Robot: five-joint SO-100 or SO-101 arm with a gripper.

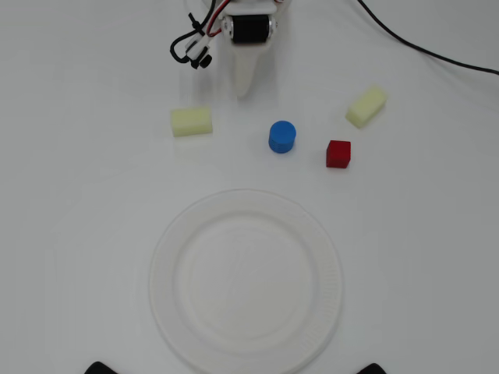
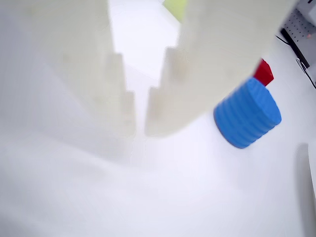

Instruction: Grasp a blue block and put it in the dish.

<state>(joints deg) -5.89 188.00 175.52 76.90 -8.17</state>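
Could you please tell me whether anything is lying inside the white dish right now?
Nothing is: the dish shows only bare white surface in the overhead view. The blue block stands on the table beyond its rim, untouched by the gripper. Nothing covers the dish.

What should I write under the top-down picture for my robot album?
White gripper above a blue block, red cube and empty white plate.

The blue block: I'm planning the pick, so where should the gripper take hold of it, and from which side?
Grip the blue block across its ribbed round side wall, coming down from above. It stands upright as a short cylinder, so any opposite pair of sides would likely do. The red cube sits apart to its right in the overhead view, so the fingers have room. The gripper, nearly closed, holds nothing.
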